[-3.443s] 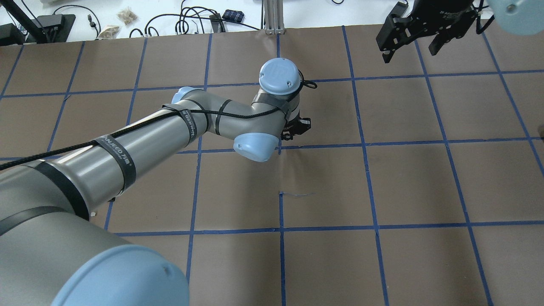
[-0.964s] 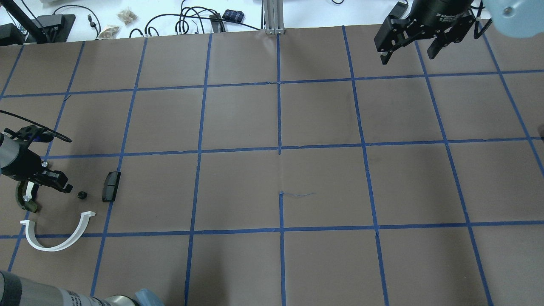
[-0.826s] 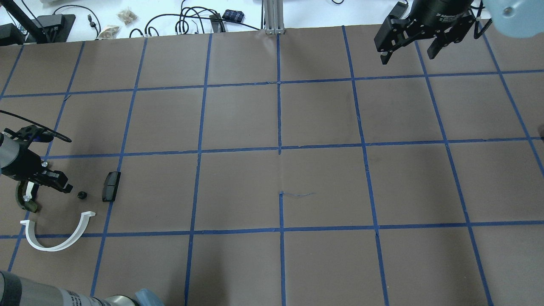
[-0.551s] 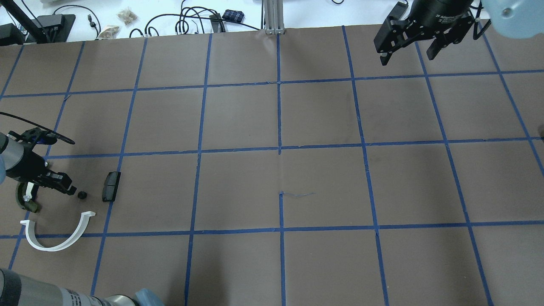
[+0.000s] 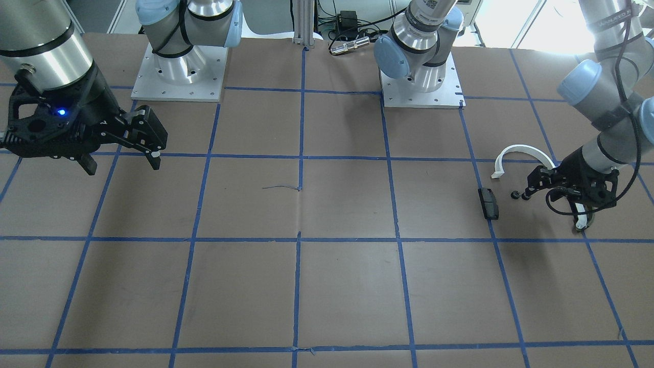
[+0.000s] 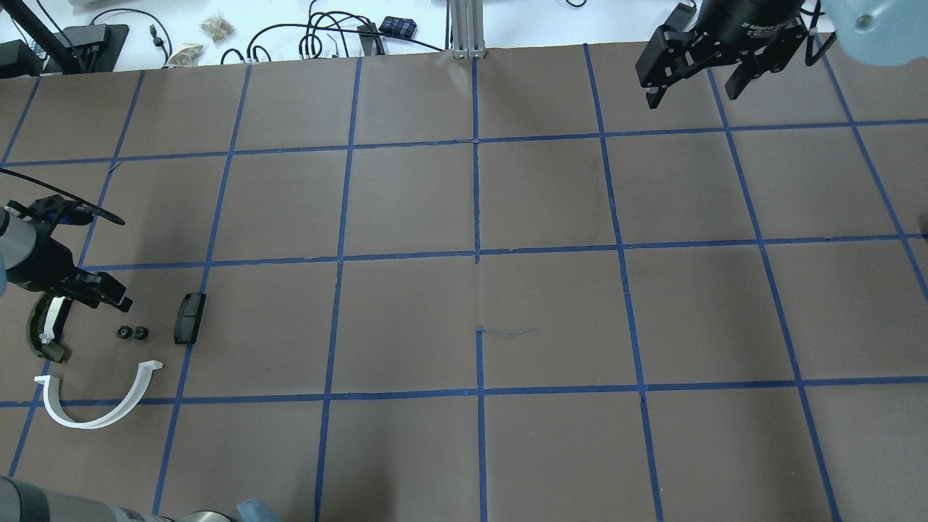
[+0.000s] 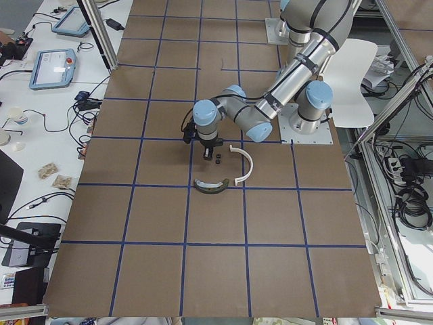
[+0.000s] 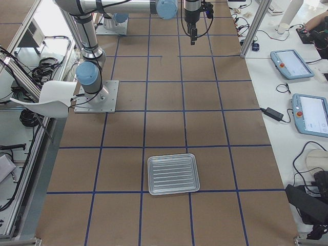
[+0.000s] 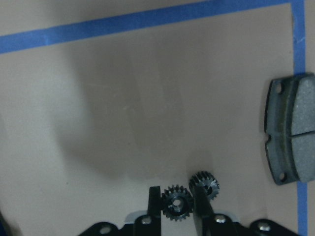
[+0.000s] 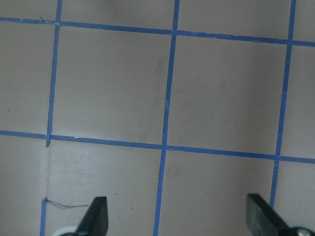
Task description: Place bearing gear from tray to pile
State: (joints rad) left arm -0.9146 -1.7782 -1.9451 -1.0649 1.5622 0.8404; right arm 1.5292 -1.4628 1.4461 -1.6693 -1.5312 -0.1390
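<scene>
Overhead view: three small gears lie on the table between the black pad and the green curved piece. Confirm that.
Wrong on the count: there are two gears, not three. The overhead view shows one gear and a second gear side by side on the table, between the black pad and the green curved piece.

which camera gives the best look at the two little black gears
The left wrist view: the two small black toothed gears sit close, teeth clear. Overhead and front-facing views show only tiny dark dots, exterior left mere specks, the others nothing.
</scene>
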